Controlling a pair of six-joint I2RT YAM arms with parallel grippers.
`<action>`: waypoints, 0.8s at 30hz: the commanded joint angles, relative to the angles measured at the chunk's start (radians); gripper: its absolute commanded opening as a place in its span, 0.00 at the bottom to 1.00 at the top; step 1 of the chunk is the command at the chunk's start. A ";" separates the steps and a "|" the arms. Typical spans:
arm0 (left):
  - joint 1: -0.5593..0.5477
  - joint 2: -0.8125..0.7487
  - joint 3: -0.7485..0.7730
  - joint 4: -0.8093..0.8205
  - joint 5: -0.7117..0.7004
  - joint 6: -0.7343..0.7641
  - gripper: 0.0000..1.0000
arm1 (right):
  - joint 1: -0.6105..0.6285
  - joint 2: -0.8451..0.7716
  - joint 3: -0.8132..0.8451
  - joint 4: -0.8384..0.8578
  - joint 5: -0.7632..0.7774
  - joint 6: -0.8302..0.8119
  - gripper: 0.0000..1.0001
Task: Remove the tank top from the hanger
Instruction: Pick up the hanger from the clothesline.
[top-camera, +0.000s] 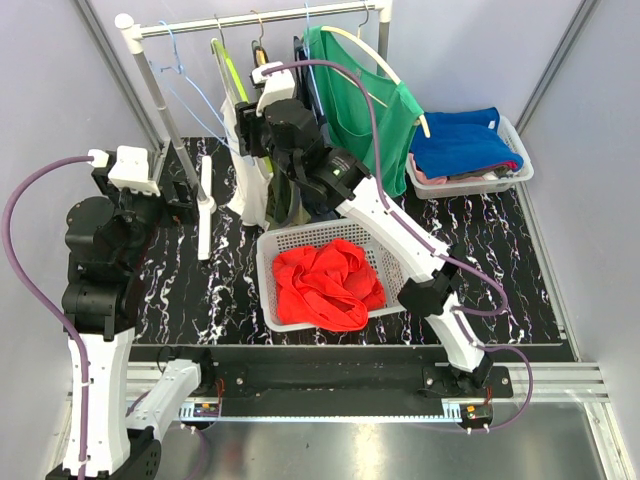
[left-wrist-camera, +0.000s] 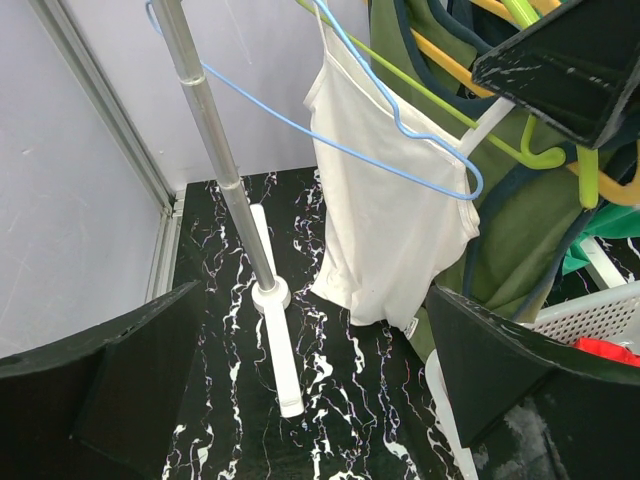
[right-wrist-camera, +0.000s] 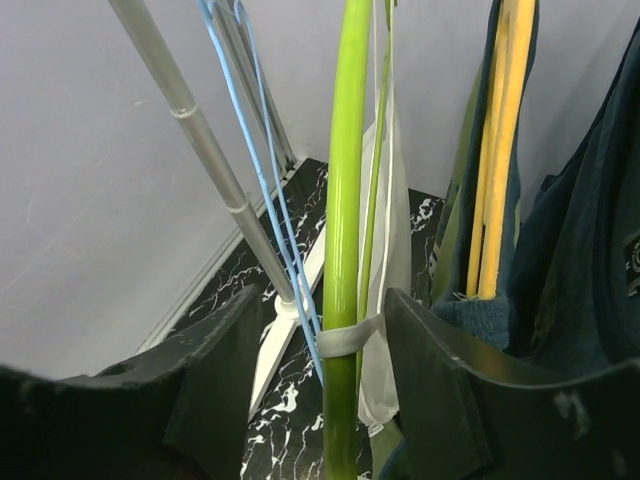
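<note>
White tank top (top-camera: 250, 185) hangs on the lime hanger (top-camera: 230, 75) at the left part of the rack rail (top-camera: 250, 20), with its hem down near the black marble table (top-camera: 500, 270). You have the right pincer (top-camera: 252, 130) up at the top's upper edge, beside the dark garments (right-wrist-camera: 590, 250).

Right wrist view: your fingers (right-wrist-camera: 215, 380) are spread. The lime hanger (right-wrist-camera: 345, 200) arm runs straight up the gap between them. A white strap (right-wrist-camera: 350, 337) of the top wraps round that arm, right between the fingers. Neither pad visibly touches hanger or strap. More white fabric hangs just behind the arm. So the right pincer (right-wrist-camera: 325, 295) is spread, straddling hanger and strap, pinching nothing.

Your left pincer (top-camera: 185, 195) sits high and to the left, well apart from the top, near the rack's upright pole (top-camera: 155, 90). Left wrist view: its fingers (left-wrist-camera: 130, 390) are wide apart with nothing between them. The top (left-wrist-camera: 385, 230) hangs ahead, up and right of the gap, with a blue hanger (left-wrist-camera: 400, 120) crossing in front of it. The pole stands left of the top, foot on the table.

White basket (top-camera: 265, 260) with red cloth (top-camera: 325, 285) sits in front of the rack, under your right arm.
</note>
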 joint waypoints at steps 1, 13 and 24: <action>0.004 -0.013 0.020 0.037 0.015 -0.010 0.99 | 0.005 0.018 -0.004 0.015 -0.027 0.010 0.56; 0.004 -0.022 0.015 0.032 0.007 -0.010 0.99 | 0.015 -0.010 -0.014 0.024 0.005 -0.039 0.00; 0.004 -0.028 -0.005 0.040 -0.002 -0.007 0.99 | 0.041 -0.097 -0.126 0.242 0.116 -0.143 0.00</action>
